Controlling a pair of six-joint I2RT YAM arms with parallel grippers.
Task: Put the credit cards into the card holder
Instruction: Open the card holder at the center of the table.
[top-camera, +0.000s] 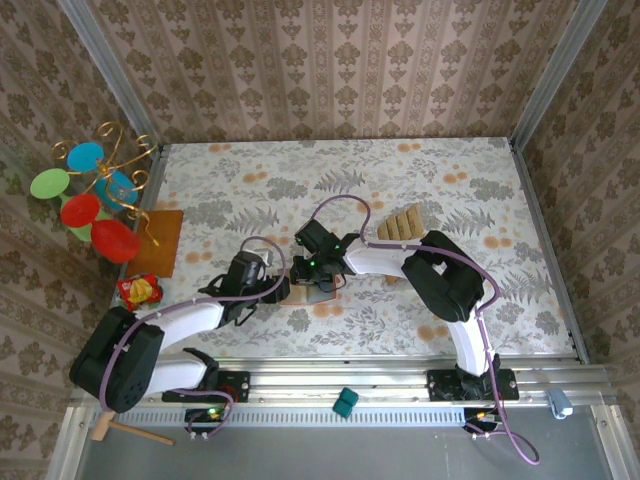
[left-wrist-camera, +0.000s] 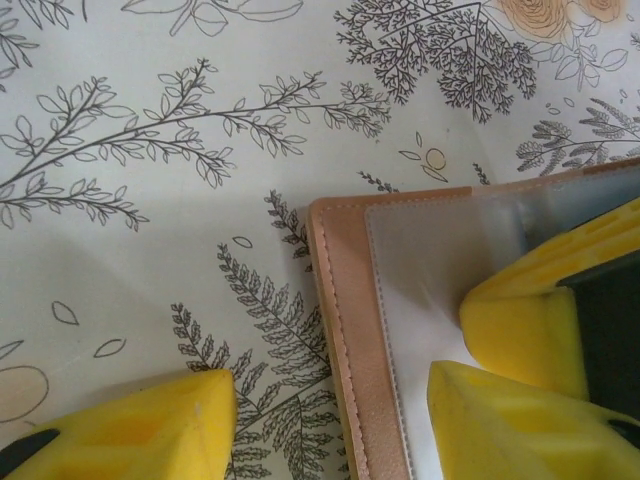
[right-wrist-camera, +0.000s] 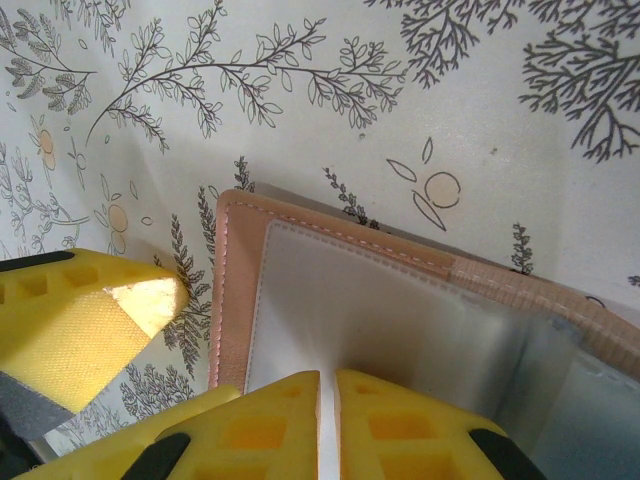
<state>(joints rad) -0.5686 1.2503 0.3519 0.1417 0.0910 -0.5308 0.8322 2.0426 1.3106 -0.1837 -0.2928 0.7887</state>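
Note:
The card holder (left-wrist-camera: 350, 300) lies open on the floral cloth, tan inner face up, with a clear plastic sleeve (right-wrist-camera: 380, 310) over it; from above it is mostly under the two wrists (top-camera: 290, 296). My left gripper (left-wrist-camera: 330, 400) is open and straddles the holder's stitched left edge, one finger on the cloth and the other over the sleeve. My right gripper (right-wrist-camera: 327, 385) is nearly shut, its yellow tips resting on the sleeve beside the left one. Both grippers meet at mid-table (top-camera: 283, 283) (top-camera: 312, 275). A slatted wooden rack lies to the right, apart from both grippers.
A gold wire stand with coloured discs (top-camera: 95, 190) and an orange-brown board (top-camera: 158, 243) stand at the left edge. A red and yellow packet (top-camera: 140, 290) lies near the left arm. Walls close in on the table's left, back and right sides.

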